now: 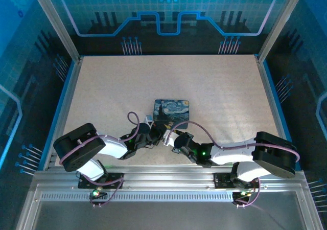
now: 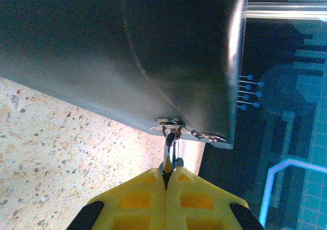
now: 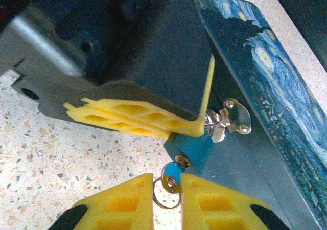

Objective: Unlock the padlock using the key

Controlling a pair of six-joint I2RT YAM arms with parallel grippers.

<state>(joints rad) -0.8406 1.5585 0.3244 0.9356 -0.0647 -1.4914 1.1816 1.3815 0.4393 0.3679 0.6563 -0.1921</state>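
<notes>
Two grippers meet at the silvery clasp [image 3: 227, 118] of the blue swirl-painted tin [image 3: 265, 61]: your left gripper [image 2: 167, 173] pins the tiny blue padlock [image 3: 191, 149] hanging there, your right gripper [image 3: 167, 183] is closing on the thin blue-headed key [image 3: 173, 171], shaft aimed clasp-ward into the padlock's base.

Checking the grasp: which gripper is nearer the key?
Right. The right gripper is closing on the key stuck in the padlock; the left gripper clamps that padlock's other end.
</notes>
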